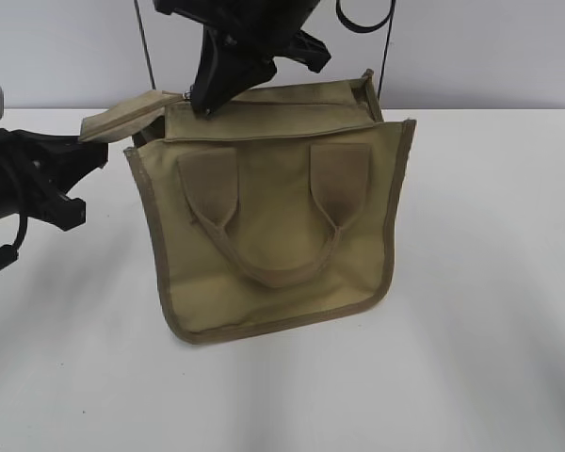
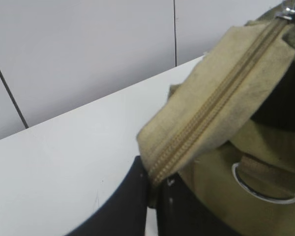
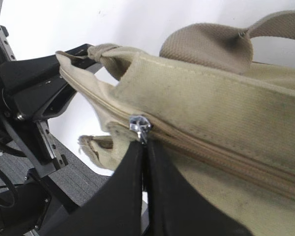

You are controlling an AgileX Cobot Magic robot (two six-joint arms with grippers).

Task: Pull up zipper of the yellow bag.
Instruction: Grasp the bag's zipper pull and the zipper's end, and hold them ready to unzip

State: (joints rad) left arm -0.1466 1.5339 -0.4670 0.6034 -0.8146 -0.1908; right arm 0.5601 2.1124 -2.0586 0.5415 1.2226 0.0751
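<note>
1. On the white bench (image 1: 471,358) I see the yellow bag (image 1: 273,245) standing upright near the middle, its face with the two looped handles (image 1: 264,226) turned toward my exterior camera.
2. My left end effector (image 1: 92,151) sits at the bag's left top corner, its dark fingers (image 2: 137,196) pressed together on the end flap of the zip strip, as the left wrist view shows; the strip runs taut from that grip up toward the bag.
3. My right end effector (image 1: 205,108) comes down from above onto the top panel, just right of that flap.
4. In the right wrist view its two black fingers (image 3: 132,196) meet in a narrow seam directly under the zipper (image 3: 139,125), pinched on the small silver pull.
5. The zipper sits near the left end of the top panel, close to the corner the left arm holds; I also catch its metal glint at the top edge of the left wrist view.
6. From the pull onward across the panel the zip line (image 3: 226,160) is still open; the stretch in the left wrist view looks closed.
7. A metal ring (image 2: 263,187) shows on the bag's side in the left wrist view.
</note>
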